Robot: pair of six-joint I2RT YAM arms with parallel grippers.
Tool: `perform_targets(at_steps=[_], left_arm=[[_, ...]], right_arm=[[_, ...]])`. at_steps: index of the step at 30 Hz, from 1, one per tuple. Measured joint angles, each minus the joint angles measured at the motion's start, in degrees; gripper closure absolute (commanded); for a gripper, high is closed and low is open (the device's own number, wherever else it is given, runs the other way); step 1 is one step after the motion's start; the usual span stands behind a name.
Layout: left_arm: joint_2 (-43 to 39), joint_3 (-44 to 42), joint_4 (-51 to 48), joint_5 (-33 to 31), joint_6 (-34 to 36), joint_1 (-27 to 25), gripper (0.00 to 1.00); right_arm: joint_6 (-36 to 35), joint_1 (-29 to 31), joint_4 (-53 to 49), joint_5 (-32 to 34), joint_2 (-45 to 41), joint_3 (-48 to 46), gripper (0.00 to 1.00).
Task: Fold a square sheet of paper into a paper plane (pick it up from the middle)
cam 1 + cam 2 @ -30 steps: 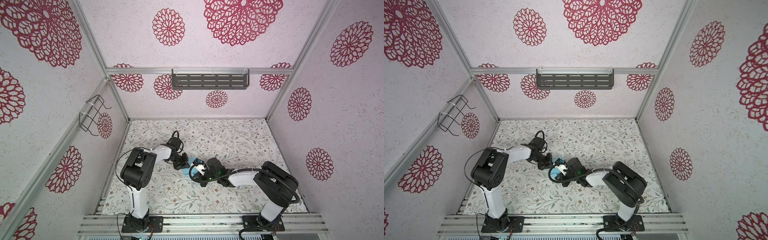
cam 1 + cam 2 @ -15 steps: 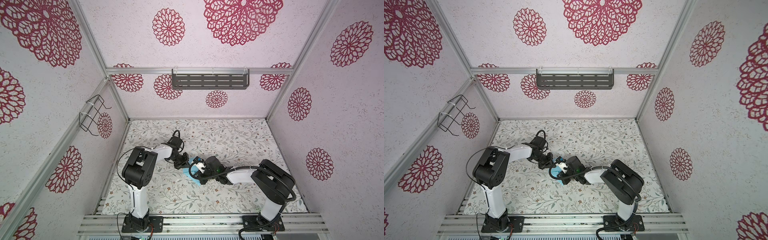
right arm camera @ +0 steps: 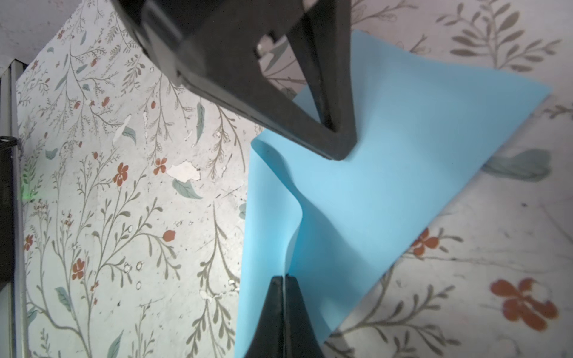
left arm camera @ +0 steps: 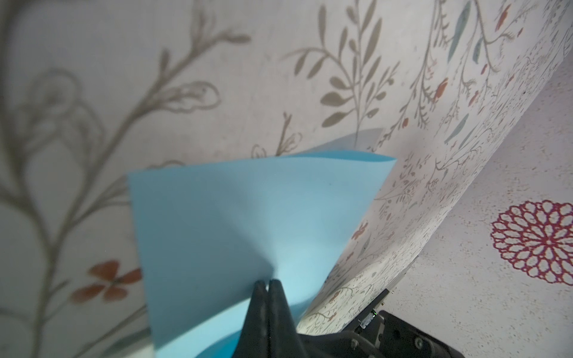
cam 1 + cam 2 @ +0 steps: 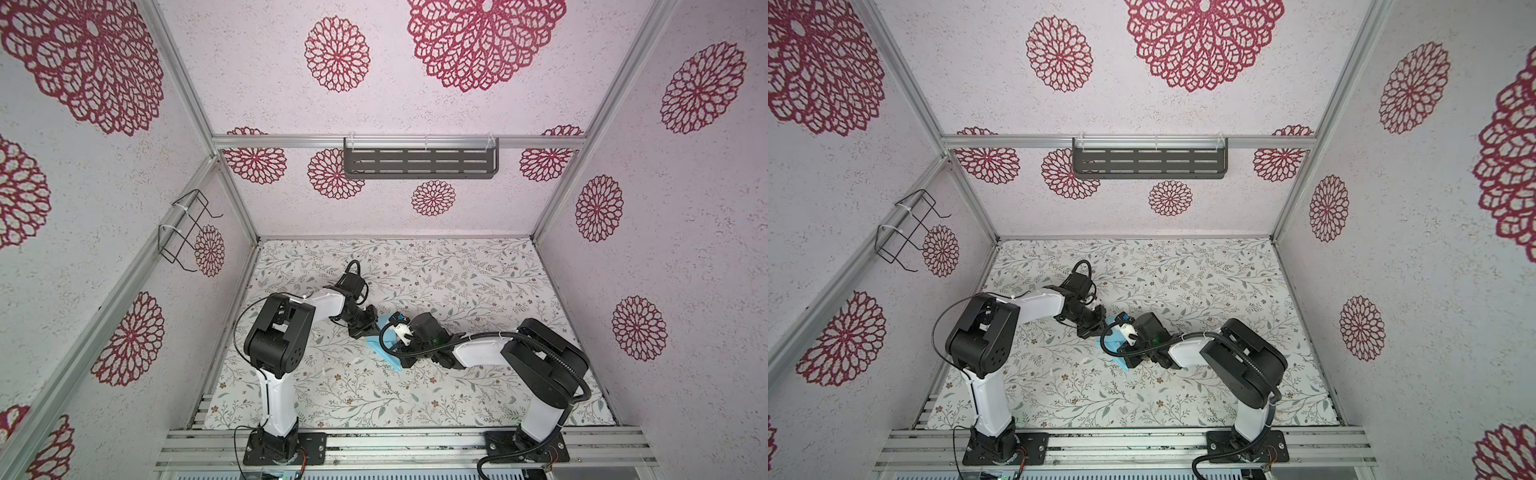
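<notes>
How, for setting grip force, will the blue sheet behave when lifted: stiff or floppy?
Probably floppy: the square sheet of paper bows and curls between the left hand and the right hand. Likely light, since one thin pinch holds up its curled edge. It may crease or tear if the hands pull apart.

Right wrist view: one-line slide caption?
Right gripper pinches and left gripper presses on the buckled square sheet of paper over the floral table.
</notes>
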Motion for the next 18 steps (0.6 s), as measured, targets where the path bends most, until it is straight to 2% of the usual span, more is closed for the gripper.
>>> perform_targets(at_steps=[18], left_arm=[[0.0, 0.0, 0.2, -0.1, -0.2, -0.1, 0.99]], right_arm=[[3.1, -0.3, -0.4, -0.5, 0.0, 0.1, 0.92]])
